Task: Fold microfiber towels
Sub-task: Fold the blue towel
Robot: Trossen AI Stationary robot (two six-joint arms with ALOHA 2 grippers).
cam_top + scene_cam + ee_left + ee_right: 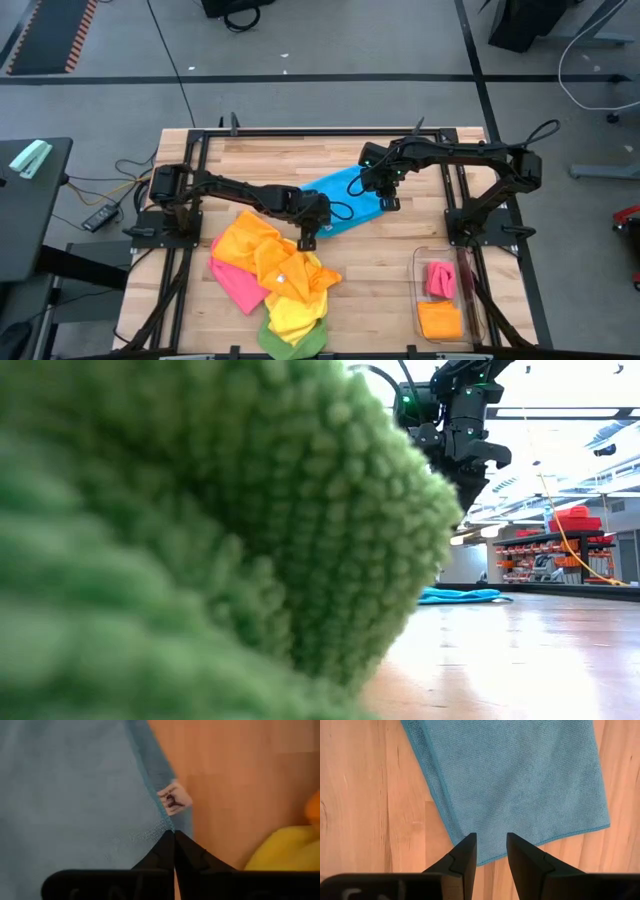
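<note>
L wrist: towel tag point(173, 800) by shut left hand point(174, 837).

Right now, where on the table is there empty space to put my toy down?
Bare wood shows between the towel pile and the plastic bin, and along the far edge behind the blue towel. It is crowded around the blue towel, where the left hand and right hand work.

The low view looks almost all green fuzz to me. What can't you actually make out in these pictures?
- Low view: the green towel against the lens hides most of the table and the towel pile.
- High view: the green towel is cut by the bottom edge.
- Left wrist view: the blue towel's tag is too blurred to read.
- High view: the bin's pink and orange contents are too small to tell their folds.
</note>
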